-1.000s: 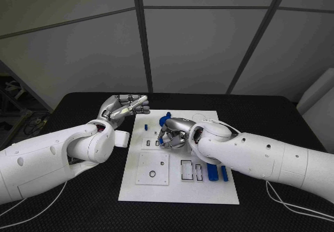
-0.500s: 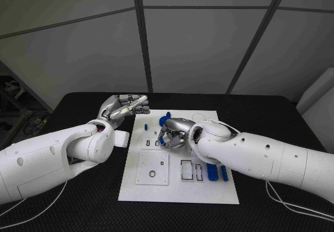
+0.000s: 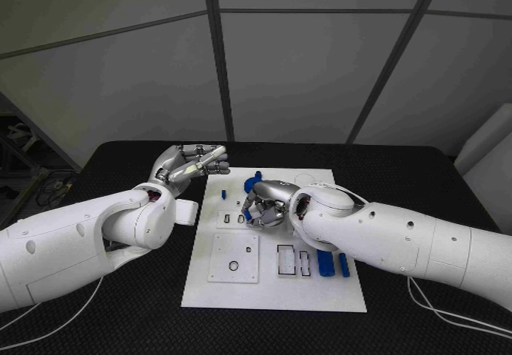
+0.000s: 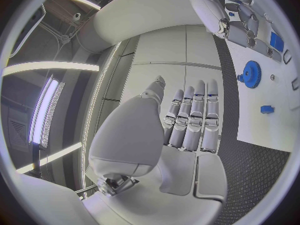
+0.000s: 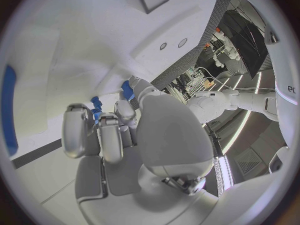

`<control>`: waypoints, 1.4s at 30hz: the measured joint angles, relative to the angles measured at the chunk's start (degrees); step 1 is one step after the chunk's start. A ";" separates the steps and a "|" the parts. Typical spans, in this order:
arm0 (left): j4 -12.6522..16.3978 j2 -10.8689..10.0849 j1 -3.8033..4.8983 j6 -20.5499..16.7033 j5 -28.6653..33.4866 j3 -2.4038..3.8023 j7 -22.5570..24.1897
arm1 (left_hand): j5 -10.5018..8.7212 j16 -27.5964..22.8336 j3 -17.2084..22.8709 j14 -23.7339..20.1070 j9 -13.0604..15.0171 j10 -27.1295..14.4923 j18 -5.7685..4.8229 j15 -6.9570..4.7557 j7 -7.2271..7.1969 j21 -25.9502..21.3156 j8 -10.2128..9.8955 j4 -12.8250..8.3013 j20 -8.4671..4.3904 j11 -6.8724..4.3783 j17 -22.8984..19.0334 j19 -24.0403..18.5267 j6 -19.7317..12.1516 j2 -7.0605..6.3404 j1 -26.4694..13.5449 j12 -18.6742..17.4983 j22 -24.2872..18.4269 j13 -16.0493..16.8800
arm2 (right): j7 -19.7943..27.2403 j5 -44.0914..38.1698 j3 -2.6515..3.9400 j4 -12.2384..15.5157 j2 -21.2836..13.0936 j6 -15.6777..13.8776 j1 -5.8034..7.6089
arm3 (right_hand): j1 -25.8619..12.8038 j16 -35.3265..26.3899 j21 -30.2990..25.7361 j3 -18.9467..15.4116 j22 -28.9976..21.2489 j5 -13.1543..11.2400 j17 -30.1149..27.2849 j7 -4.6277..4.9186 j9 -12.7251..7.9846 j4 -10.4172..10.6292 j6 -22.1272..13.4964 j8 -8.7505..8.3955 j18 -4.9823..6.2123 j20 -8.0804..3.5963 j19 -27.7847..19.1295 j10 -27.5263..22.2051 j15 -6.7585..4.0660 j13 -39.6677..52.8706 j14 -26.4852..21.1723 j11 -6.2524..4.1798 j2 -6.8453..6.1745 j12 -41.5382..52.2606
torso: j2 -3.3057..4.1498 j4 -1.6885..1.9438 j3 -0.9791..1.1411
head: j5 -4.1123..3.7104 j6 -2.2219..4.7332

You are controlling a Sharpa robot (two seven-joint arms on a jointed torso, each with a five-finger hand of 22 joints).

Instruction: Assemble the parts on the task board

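Black table, white task board (image 3: 272, 292) mid-table, task barely started — right hand (image 3: 267, 205) pinches a small blue part (image 5: 95, 104) low over the board, blue gear (image 4: 251, 74) and bars (image 3: 332, 263) still loose, left hand (image 3: 190, 164) empty, fingers straight, off the board's corner.
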 measured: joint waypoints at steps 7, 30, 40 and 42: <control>-0.05 0.00 0.00 0.00 0.00 0.00 -0.04 | 0.00 0.00 0.00 0.00 0.00 0.00 0.00 0.00 0.00 0.00 0.00 0.00 0.00 0.00 0.00 0.00 0.00 0.00 0.00 -0.21 0.00 0.00 | 0.01 -0.18 -0.07 0.03 -0.04 -0.50 -0.07 | -0.50 0.00 -0.30 -0.35 0.00 -0.14 0.00 0.44 0.01 -0.02 -2.48 -0.82 0.00 0.56 -0.57 -2.35 0.52 -2.24 -0.11 0.50 -1.11 -2.06 | 0.00 0.02 0.01 | 0.00 0.03; -1.60 0.02 0.00 1.21 -4.31 0.00 -2.78 | 0.00 3.20 -0.43 5.88 0.21 7.55 -0.01 -2.35 -1.52 3.35 0.49 0.09 -1.89 -2.17 2.82 2.53 3.85 0.03 -1.84 1.71 1.62 1.15 | 11.71 2.11 -0.02 6.94 -6.47 -9.77 -0.08 | -0.60 -2.05 -3.79 -2.79 -4.94 -0.28 -0.02 1.03 0.11 0.53 -4.67 -1.11 0.91 1.46 -4.52 -4.19 1.22 -3.71 0.01 1.13 -1.65 -2.68 | -0.35 -0.21 0.11 | 0.29 0.74; -3.83 -0.07 0.00 3.58 -15.87 0.00 -12.71 | 0.08 20.83 -1.89 18.92 0.96 16.33 0.00 -6.80 -4.72 14.11 1.91 2.39 -6.13 -6.00 15.68 10.94 7.80 -0.97 -4.76 6.32 7.71 5.12 | 17.25 7.76 1.67 12.50 -13.33 -12.10 0.80 | -0.04 -3.41 -5.62 -3.36 -7.39 0.49 -0.02 0.27 0.80 0.79 -1.83 1.61 0.91 1.23 -6.18 -5.01 1.22 -4.56 0.01 0.71 -1.09 -2.96 | -1.02 -0.49 0.37 | 0.66 0.91; -4.31 0.00 0.00 4.84 -19.00 0.01 -15.67 | 0.35 34.08 -2.24 19.75 1.56 18.34 0.00 -7.62 -5.57 18.00 2.66 2.73 -7.41 -6.95 28.16 12.35 8.65 -1.42 -5.21 9.04 10.17 7.55 | 17.64 9.54 3.03 12.98 -15.15 -12.18 1.03 | 0.24 -3.41 -5.62 -3.36 -7.41 1.31 -0.02 -0.08 0.93 0.79 -1.11 2.25 0.91 1.23 -6.18 -5.00 1.22 -4.58 0.01 0.70 -0.81 -2.96 | -1.29 -0.57 0.43 | 0.87 0.94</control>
